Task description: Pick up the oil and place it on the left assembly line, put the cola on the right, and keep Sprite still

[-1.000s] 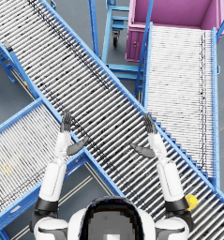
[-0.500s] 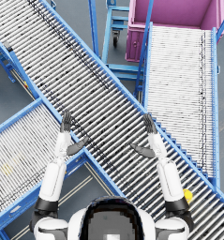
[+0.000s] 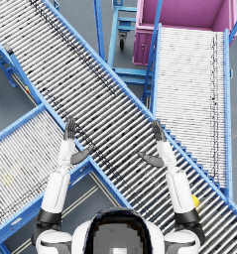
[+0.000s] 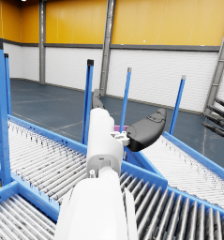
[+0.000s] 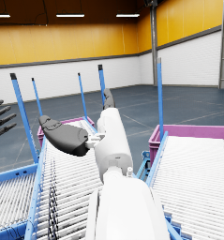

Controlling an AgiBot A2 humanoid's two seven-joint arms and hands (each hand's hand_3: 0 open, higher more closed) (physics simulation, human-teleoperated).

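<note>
Only a small yellow thing (image 3: 195, 201) has moved: over the last second it has crept up the middle belt (image 3: 105, 109) from the picture's lower right, and it now peeps out just beside the right forearm, which partly hides it. Both arms hold the same pose as before.

The left hand (image 3: 70, 143) hangs over the near edge of the middle belt where the left belt (image 3: 21, 158) meets it. Its fingers are straight, its thumb stands apart, and it holds nothing. The right hand (image 3: 158, 146) hangs over the middle belt in the same way, spread and empty. The right belt (image 3: 189, 89) runs up to a pink bin (image 3: 189, 12).

No oil, cola or Sprite can be made out as such. The yellow thing may be the cap of the oil, but too little of it shows to say.

The robot seems to be at the waiting step, with nothing picked yet. The next move depends on what the item is. Oil would call for a grasp and a carry to the left belt, and cola would go to the right belt. Sprite should be left to ride past untouched. The right hand is the nearer one and would have to draw back toward the item to reach it.
</note>
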